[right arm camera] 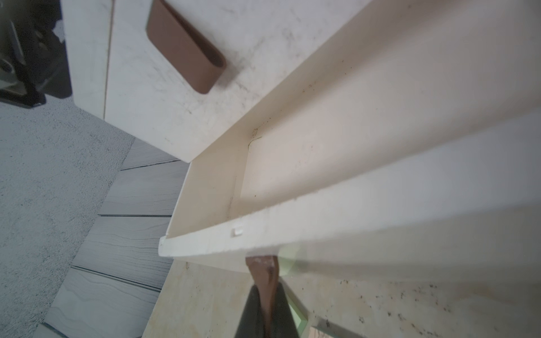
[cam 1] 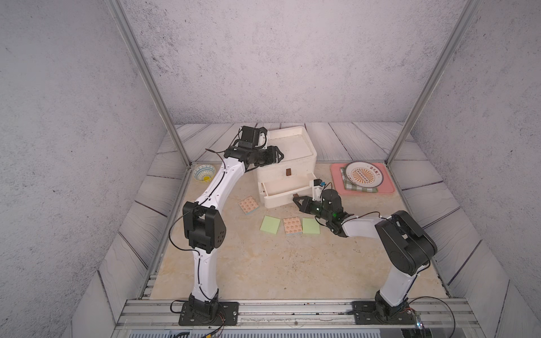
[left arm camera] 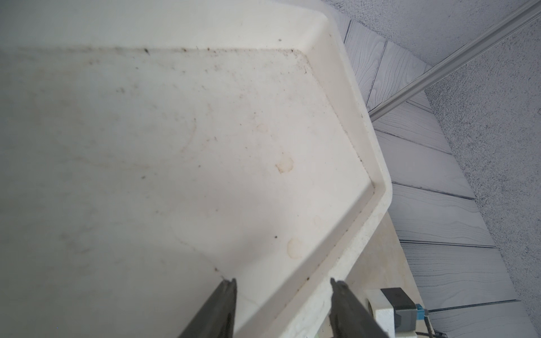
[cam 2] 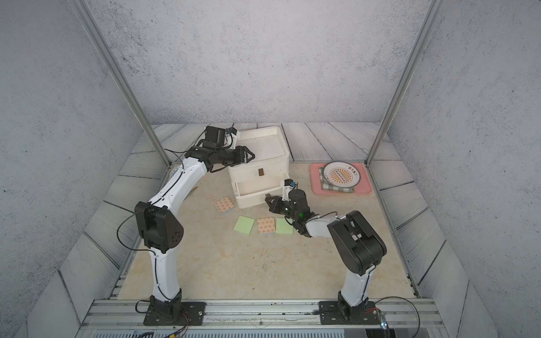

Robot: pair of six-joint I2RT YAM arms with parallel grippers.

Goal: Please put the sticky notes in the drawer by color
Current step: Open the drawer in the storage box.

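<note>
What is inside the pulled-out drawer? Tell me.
Nothing shows inside the open drawer: its visible floor is bare. The back part, under the chest, is covered from view. The sticky notes lie on the table.

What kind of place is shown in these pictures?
Probably a robot test cell, not a home: two arms are bolted to a metal rail, grey textured panels enclose a marble-look tabletop, and aluminium posts frame it.

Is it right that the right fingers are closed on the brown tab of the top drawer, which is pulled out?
Not quite. The right gripper is closed on a brown tab, but it belongs to the middle drawer, the one pulled out. The top drawer is shut, its own tab untouched. The right wrist view shows this, as do both top views.
</note>
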